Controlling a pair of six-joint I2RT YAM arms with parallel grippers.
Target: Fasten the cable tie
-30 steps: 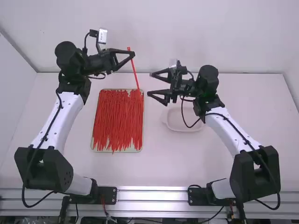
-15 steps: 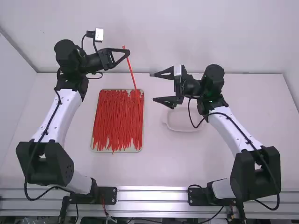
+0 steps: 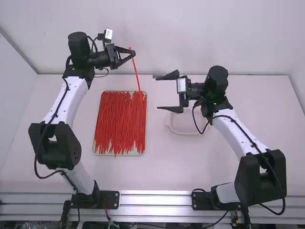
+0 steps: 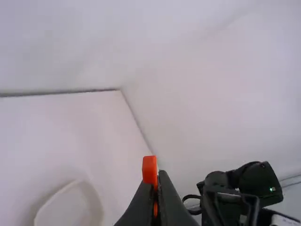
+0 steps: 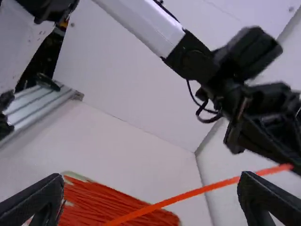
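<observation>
A white table [image 3: 190, 152] carries a tray [image 3: 119, 154] heaped with red ties [image 3: 121, 121] lying near to far, and beside it a clear dish [image 3: 183, 129]. The right gripper [image 3: 157, 92], raised near the dish, gapes wide and empty. Farther back the left gripper [image 3: 133, 53] pinches one tie [image 3: 136, 71] by its head, tail slanting down to the heap's far edge. White walls [image 3: 214, 28] stand behind.

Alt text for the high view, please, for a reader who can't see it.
The left gripper is shut on one thin red plastic cable tie, holding it above the far end of a flat tray piled with red ties. The right gripper hangs open beside it, over the white table near a shallow white dish.
</observation>
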